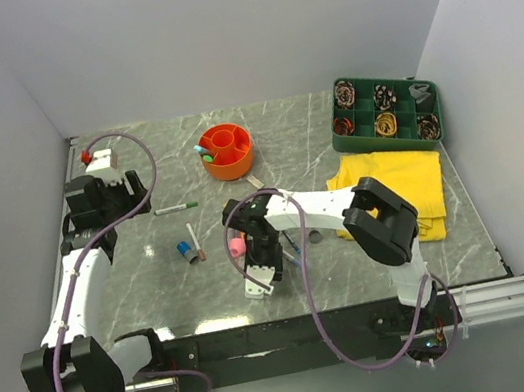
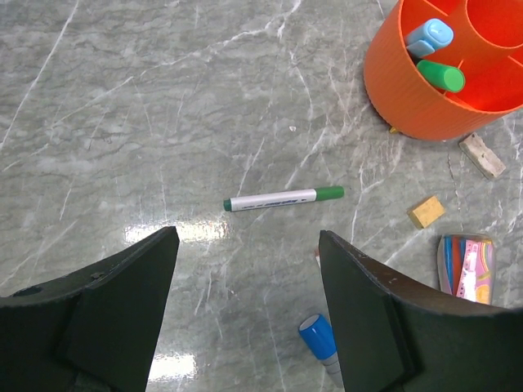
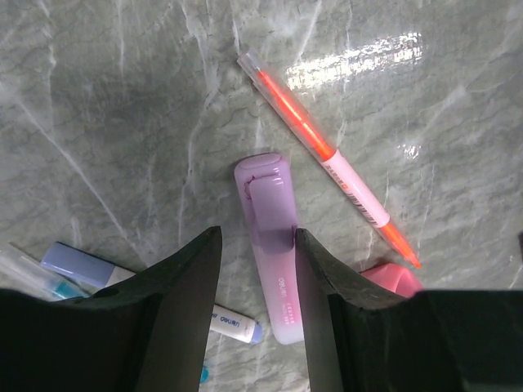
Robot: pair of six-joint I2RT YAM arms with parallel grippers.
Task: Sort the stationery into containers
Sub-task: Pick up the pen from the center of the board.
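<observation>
My right gripper (image 3: pixel 257 237) is open, low over the table, its jaws either side of a lilac-pink highlighter (image 3: pixel 274 245); the right finger touches it. An orange-and-pink pen (image 3: pixel 327 155) and a lilac-capped white marker (image 3: pixel 82 265) lie beside it. My left gripper (image 2: pixel 247 241) is open and empty above a green-capped pen (image 2: pixel 283 197). A blue-capped marker (image 2: pixel 319 335) lies by its right finger. The orange organiser (image 2: pixel 409 98) holds a light-blue marker (image 2: pixel 429 34) and a green one (image 2: pixel 441 76). The green tray (image 1: pixel 364 142) stands at the back right.
A yellow cloth (image 1: pixel 392 183) lies under the right arm's elbow, in front of the green tray. A whitish eraser (image 2: pixel 482 155), a yellow eraser (image 2: pixel 427 211) and a striped eraser (image 2: pixel 466 265) lie near the organiser. White walls close the table on three sides.
</observation>
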